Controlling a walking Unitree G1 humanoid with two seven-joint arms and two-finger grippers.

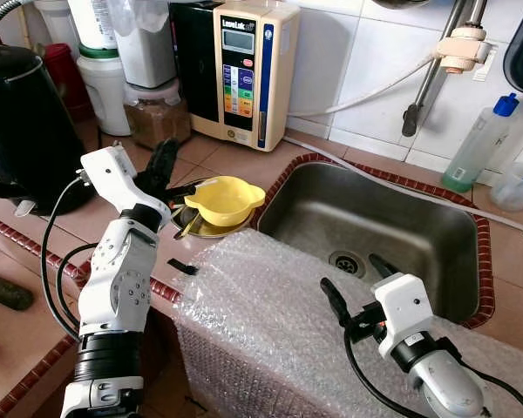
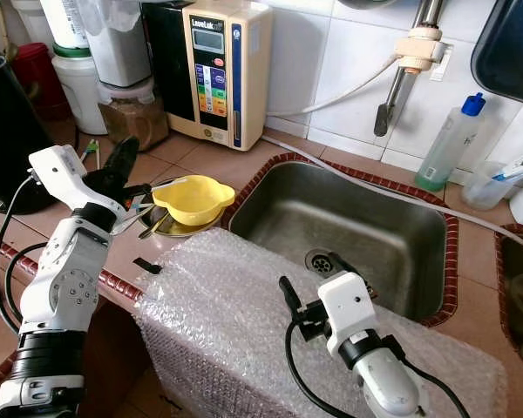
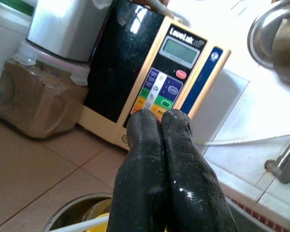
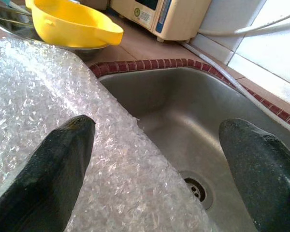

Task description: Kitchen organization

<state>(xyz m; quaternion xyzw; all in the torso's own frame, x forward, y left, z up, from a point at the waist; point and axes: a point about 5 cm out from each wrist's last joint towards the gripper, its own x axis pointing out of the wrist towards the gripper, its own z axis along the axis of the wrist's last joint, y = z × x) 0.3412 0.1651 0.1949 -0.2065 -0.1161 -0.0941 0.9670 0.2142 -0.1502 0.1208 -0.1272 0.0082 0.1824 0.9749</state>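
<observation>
A yellow plastic bowl [image 1: 224, 200] with a spout sits in a steel bowl [image 1: 202, 230] on the tiled counter, just left of the sink [image 1: 375, 218]. My left gripper [image 1: 161, 164] hovers beside that bowl on its left, pointing at the back wall. Its fingers [image 3: 145, 145] are shut tight with nothing between them. A sheet of bubble wrap [image 1: 261, 313] drapes over the sink's front edge. My right gripper [image 1: 356, 279] hangs over the wrap at the sink's rim. It is open, and the wrap and the drain [image 4: 197, 188] show between its fingers.
A cream water ioniser [image 1: 244, 70] stands at the back wall beside jars [image 1: 157, 113]. A black kettle [image 1: 26, 122] is at the far left. The tap pipe [image 1: 440, 61] and a blue-capped bottle [image 1: 479, 144] stand behind the sink. A thin hose crosses behind the basin.
</observation>
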